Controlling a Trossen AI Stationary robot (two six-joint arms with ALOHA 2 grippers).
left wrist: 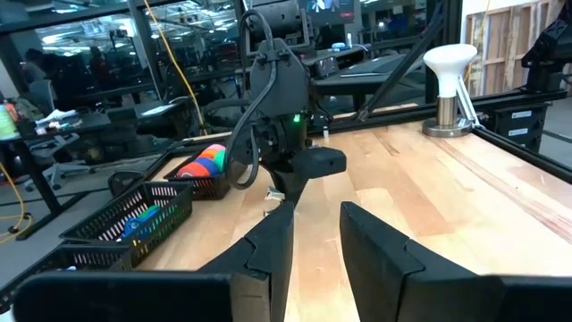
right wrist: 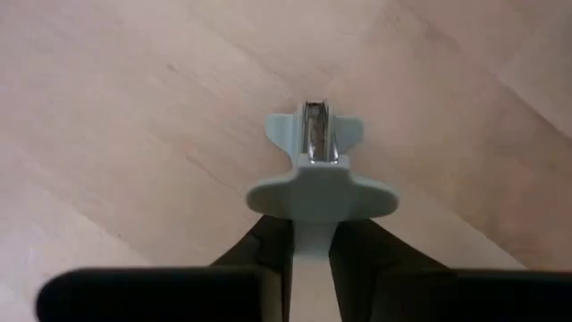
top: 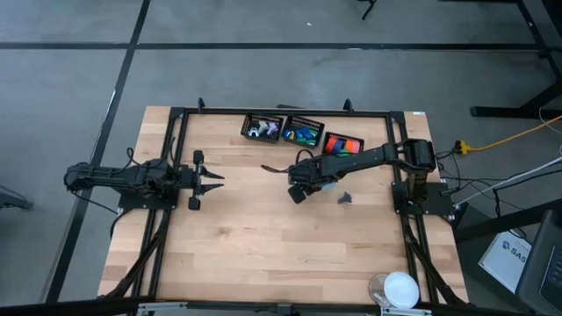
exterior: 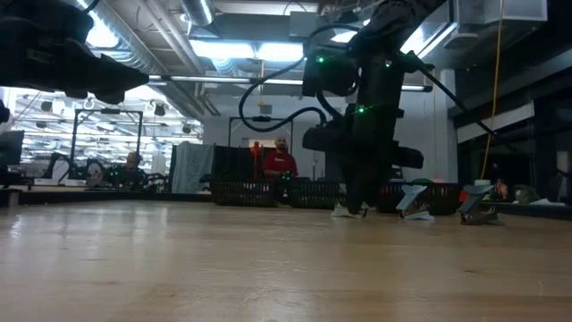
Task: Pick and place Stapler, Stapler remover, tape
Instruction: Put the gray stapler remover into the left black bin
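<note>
Gripping the pale stapler remover [right wrist: 313, 174] between its closed fingers, your right gripper [top: 301, 186] hangs low over the table [top: 263, 254], while the left gripper [top: 211, 179] waits, fingers apart.

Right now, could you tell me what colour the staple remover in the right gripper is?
Pale grey-green staple remover, clearest in the right wrist view.

The remover's [right wrist: 311, 170] rear is hidden between the right gripper's [right wrist: 311, 255] fingers. Beside that gripper, a small grey piece [top: 344, 198] is perhaps another remover, too small to be told. Basket [top: 303, 132] contents can be distinguished by colour.
</note>
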